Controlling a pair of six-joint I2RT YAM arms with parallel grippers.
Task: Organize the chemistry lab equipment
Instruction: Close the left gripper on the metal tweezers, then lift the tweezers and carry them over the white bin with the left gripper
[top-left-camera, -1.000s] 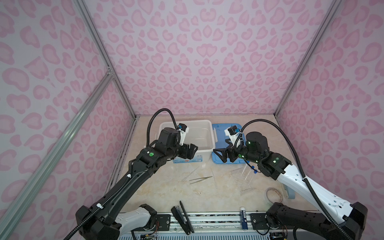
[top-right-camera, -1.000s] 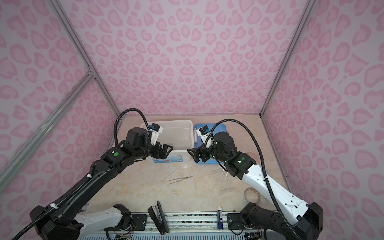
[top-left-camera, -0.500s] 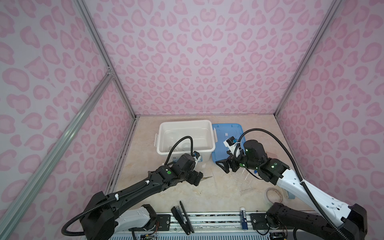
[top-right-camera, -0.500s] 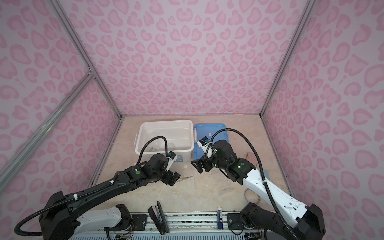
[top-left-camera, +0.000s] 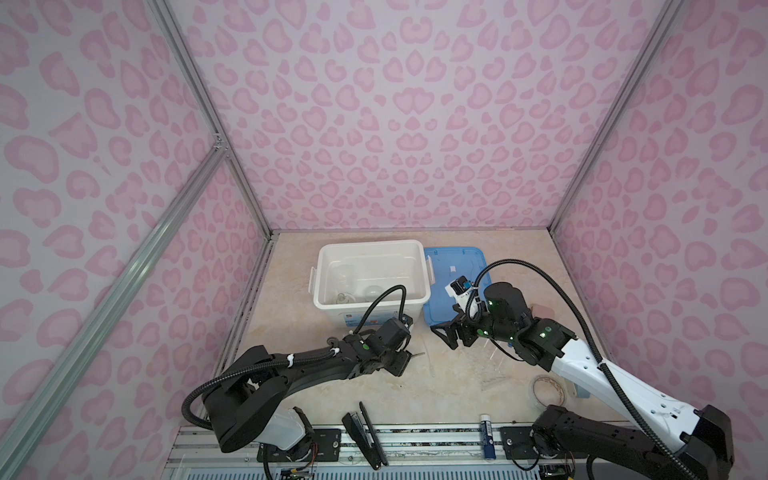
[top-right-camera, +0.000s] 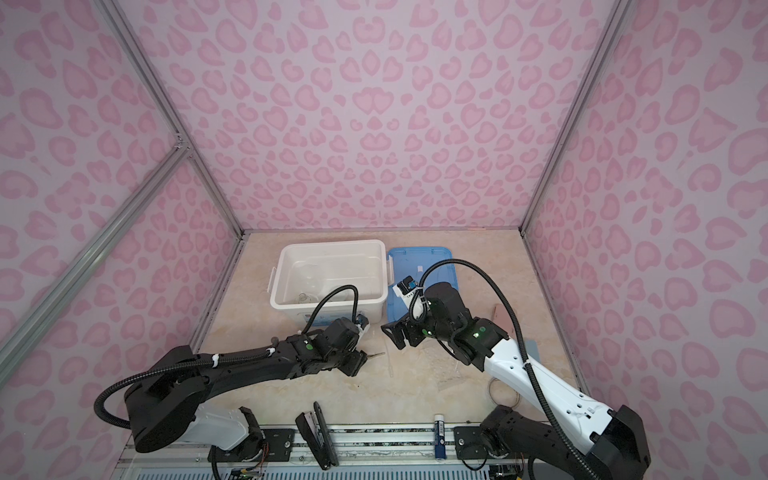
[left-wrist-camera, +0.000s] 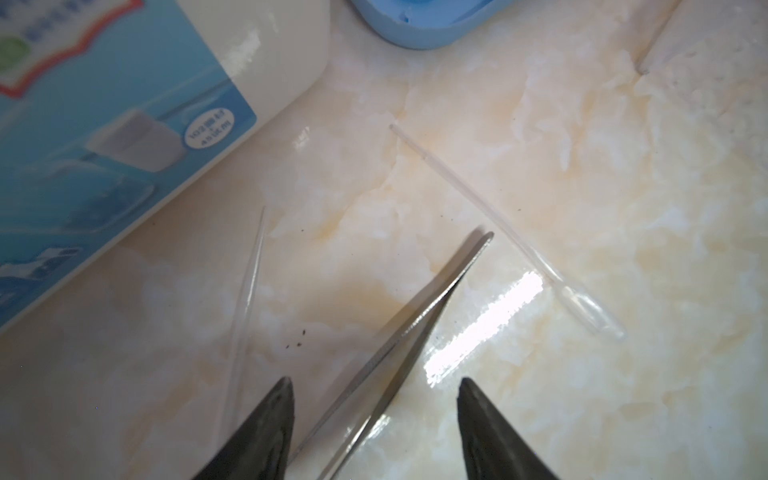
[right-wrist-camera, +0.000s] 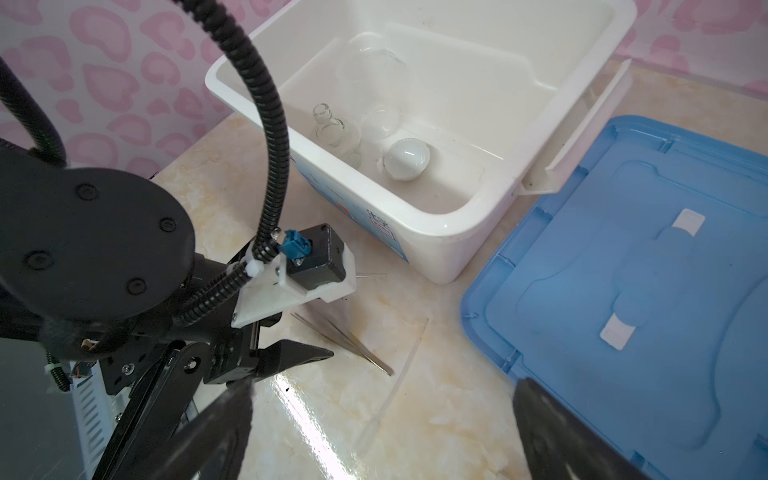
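Lying on the counter (left-wrist-camera: 623, 199), the metal tweezers (left-wrist-camera: 419, 320) are straddled by the left end effector (left-wrist-camera: 375, 382), jaws parted, not clamped. Thin clear droppers (left-wrist-camera: 490, 219) are seen either side, near the white bin (left-wrist-camera: 286, 50). The right end effector (right-wrist-camera: 384, 386) is spread wide, empty.

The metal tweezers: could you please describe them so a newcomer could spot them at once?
Find the white bin at the back of the marble table; just in front of it the left gripper hangs low. The metal tweezers lie between its open jaws, the only shiny, opaque piece beside the clear droppers.
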